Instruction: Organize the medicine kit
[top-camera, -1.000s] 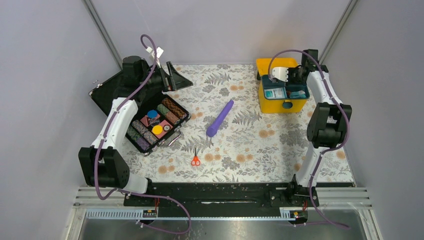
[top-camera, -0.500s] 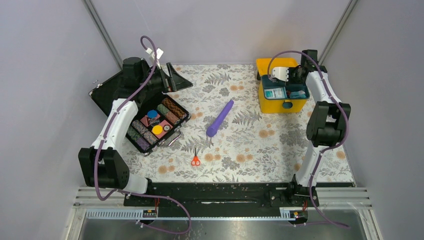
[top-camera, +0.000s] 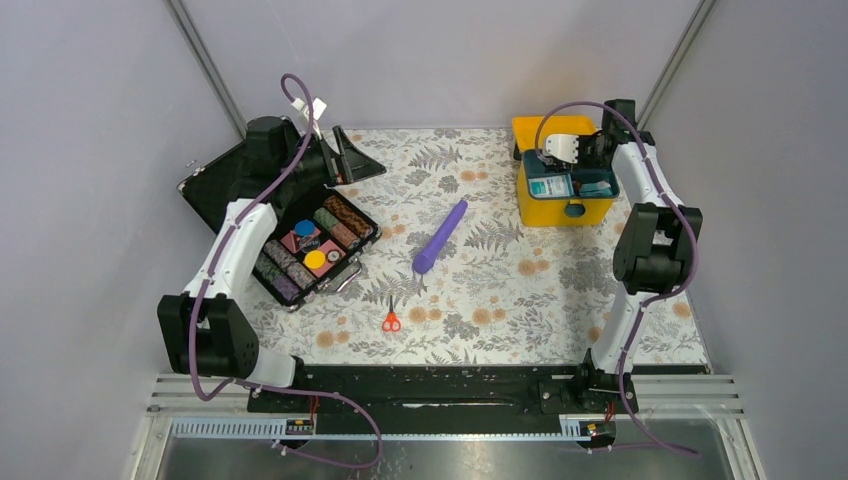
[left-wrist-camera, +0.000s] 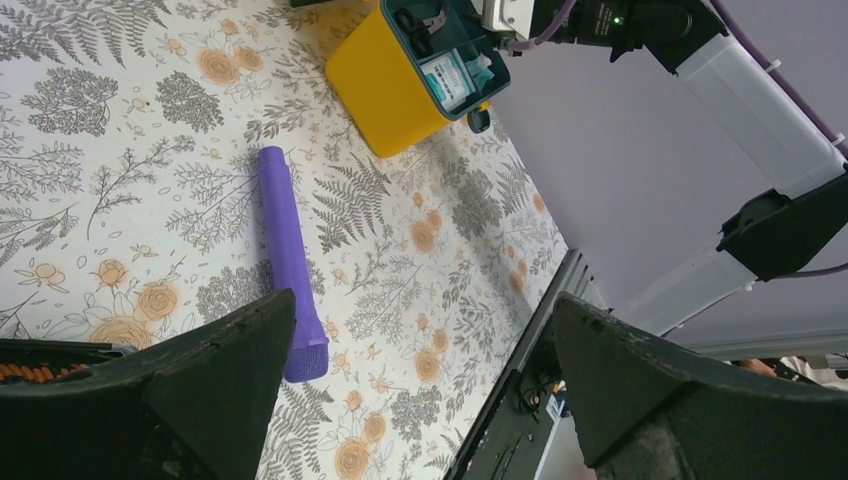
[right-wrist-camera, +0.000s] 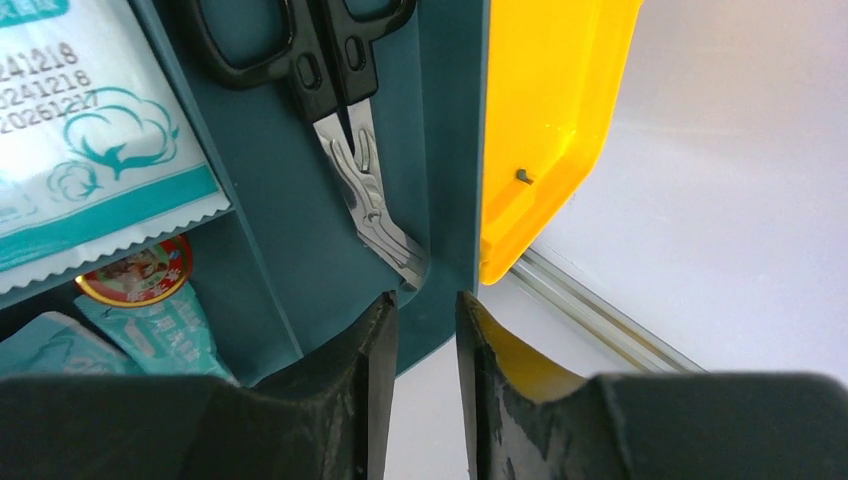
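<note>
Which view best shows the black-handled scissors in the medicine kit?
Right wrist: the scissors lie close up in the teal tray, blades plain. Left wrist shows them tiny and dark; top external cannot resolve them.

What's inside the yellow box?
In the medicine kit, the teal tray holds black-handled scissors, a white packet and teal sachets. Anything under the packet is hidden.
</note>
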